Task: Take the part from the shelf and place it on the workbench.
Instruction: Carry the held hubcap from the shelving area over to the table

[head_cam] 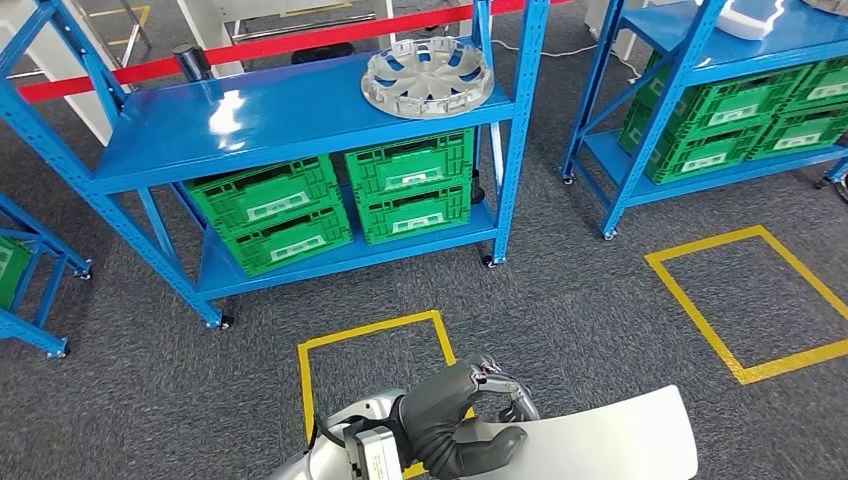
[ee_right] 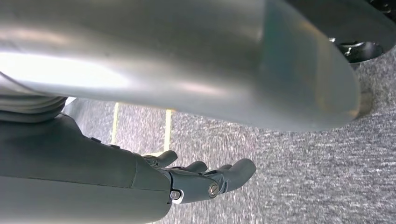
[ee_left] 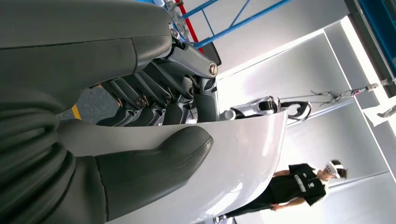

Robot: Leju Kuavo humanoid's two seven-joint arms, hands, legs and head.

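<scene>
Bottom centre of the head view: left hand [head_cam: 465, 420] grips a smooth white curved panel part [head_cam: 610, 440], thumb over its face, fingers behind the edge. Right hand [ee_right: 205, 179] hangs above grey carpet, fingers loosely apart, holding nothing. Beyond, upper centre, blue metal shelf [head_cam: 250, 120] carries a silver hubcap [head_cam: 428, 75]. Carry step, by my read; no workbench visible, so turning to find it comes next.

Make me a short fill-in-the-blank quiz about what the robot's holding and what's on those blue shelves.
1. The left hand grips a curved ____ panel.
2. The hubcap lies on the shelf's ____ level.
3. The crates under it are ____.
4. The floor squares are outlined in ____.

Missing words: white; top; green; yellow
</scene>
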